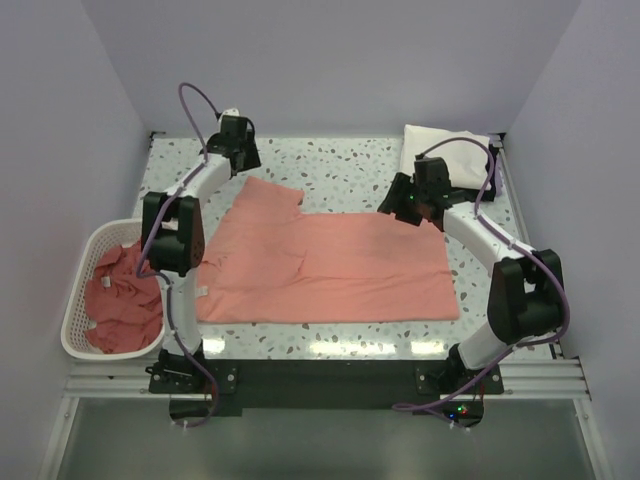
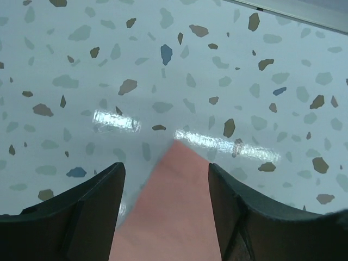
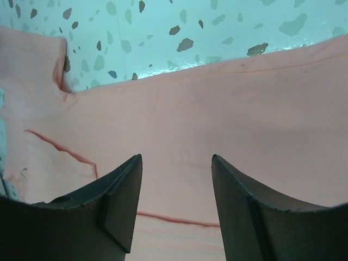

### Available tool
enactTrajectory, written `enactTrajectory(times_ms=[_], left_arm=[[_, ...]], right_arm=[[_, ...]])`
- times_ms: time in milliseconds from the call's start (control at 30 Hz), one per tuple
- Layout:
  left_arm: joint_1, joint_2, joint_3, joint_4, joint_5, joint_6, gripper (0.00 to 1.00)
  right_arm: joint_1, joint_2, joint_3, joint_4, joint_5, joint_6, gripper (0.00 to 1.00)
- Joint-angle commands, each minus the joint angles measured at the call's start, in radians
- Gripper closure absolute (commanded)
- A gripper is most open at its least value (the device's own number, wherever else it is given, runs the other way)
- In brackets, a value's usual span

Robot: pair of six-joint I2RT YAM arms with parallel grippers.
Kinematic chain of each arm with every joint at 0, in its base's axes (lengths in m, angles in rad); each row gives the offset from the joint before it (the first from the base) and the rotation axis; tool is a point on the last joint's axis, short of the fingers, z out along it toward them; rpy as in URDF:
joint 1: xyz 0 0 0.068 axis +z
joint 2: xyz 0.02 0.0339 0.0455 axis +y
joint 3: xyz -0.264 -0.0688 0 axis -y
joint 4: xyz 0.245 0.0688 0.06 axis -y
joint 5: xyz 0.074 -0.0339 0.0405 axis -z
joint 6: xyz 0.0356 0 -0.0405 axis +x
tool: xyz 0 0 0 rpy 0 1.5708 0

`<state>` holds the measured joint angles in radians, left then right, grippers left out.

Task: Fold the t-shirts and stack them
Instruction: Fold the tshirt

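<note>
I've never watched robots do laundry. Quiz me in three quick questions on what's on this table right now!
1. True or false: the white basket holds crumpled pink shirts.
2. In its own camera, the left tool has between its fingers: A) a pointed corner of the spread t-shirt; B) the basket's rim; C) a white label.
3. Fill in: the left tool's jaws stand ___ (open/shut).

Key: 1 true; 2 A; 3 open.
</note>
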<state>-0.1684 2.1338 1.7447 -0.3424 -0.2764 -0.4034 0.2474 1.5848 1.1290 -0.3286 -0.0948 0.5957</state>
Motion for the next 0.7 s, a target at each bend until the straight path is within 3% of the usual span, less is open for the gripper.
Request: enactTrajectory(times_ms=[0, 133, 433, 533, 667], left_arm=[[0.004, 0.067, 0.085, 0.014, 0.014, 0.103, 0.33], [0.004, 0.156, 0.124, 0.002, 0.039, 0.092, 0.39], [0.003, 0.173, 0.07, 0.04, 0.066, 0.08, 0.55], [0.004, 0.179, 0.073, 0.039, 0.066, 0.081, 0.65], [0.004, 0.181, 0.084, 0.037, 0.068, 0.083, 0.89]], right_arm=[[-0.003, -0.008, 0.012, 0.049, -0.026, -0.025, 0.43], [-0.005, -0.016, -0.001, 0.045, -0.017, -0.039, 0.43], [-0.01, 0.01, -0.005, 0.056, -0.022, -0.039, 0.43], [-0.011, 0.018, 0.003, 0.059, -0.022, -0.039, 0.43], [-0.017, 0.041, 0.018, 0.054, 0.0, -0.04, 0.43]])
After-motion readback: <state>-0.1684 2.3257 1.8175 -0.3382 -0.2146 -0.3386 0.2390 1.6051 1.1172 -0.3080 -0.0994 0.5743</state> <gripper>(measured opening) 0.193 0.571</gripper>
